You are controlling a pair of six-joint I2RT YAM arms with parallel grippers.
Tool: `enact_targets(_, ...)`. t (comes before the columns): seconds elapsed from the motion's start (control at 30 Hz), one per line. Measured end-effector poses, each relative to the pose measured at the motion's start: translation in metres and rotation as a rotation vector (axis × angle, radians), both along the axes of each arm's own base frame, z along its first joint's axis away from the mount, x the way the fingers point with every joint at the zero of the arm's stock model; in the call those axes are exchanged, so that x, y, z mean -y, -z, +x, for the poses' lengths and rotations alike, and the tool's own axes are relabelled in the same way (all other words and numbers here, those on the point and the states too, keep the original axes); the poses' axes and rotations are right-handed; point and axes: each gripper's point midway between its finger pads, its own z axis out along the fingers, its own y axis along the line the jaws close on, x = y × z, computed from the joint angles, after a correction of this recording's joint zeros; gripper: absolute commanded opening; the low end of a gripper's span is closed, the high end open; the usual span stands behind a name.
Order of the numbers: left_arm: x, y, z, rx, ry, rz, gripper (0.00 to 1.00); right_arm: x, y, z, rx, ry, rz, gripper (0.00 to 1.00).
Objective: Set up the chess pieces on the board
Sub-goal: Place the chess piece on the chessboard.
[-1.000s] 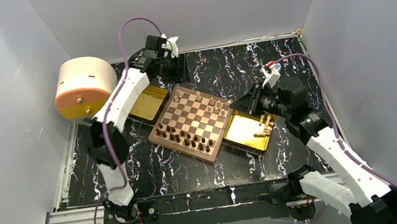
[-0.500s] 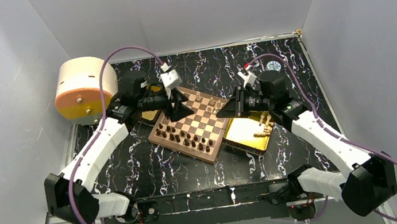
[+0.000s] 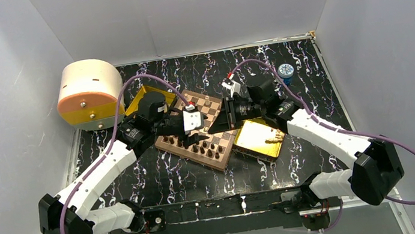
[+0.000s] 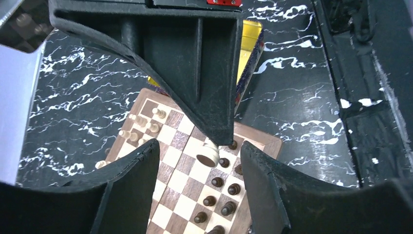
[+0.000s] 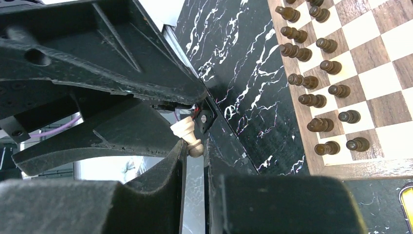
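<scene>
A robot lab test cell: plain white panels enclose a black marbled table edged by aluminium rail.

left gripper: fingers apart | right gripper: pinching light piece (arms nose-to-nose)

board checked brown and cream; chess pieces dark brown or tan; table black, white-veined.

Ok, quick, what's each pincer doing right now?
Left pincer: open, gripping nothing.
Right pincer: closed on a small light tan wooden chess piece.
</scene>
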Motion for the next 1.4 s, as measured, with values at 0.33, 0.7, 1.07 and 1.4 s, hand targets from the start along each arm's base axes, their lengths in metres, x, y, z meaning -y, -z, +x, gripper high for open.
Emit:
enact_targets(0.33, -0.008, 0.007, -0.003, 0.079, 0.002, 0.066, 0.53, -0.006, 0.001, -0.002, -0.005, -0.015, -0.004, 0.0)
enact_targets(0.7, -0.009, 0.013, -0.009, 0.087, 0.028, 0.095, 0.25, -0.013, 0.004, -0.005, -0.023, -0.028, -0.002, 0.0)
enact_targets(1.07, -0.011, 0.013, 0.001, 0.018, -0.084, 0.095, 0.03, -0.014, 0.0, 0.004, -0.015, 0.057, 0.02, 0.01)
enact_targets(1.4, 0.0, -0.02, 0.02, -0.193, -0.329, -0.112, 0.01, -0.004, -0.037, 0.026, 0.083, 0.251, 0.152, 0.03)
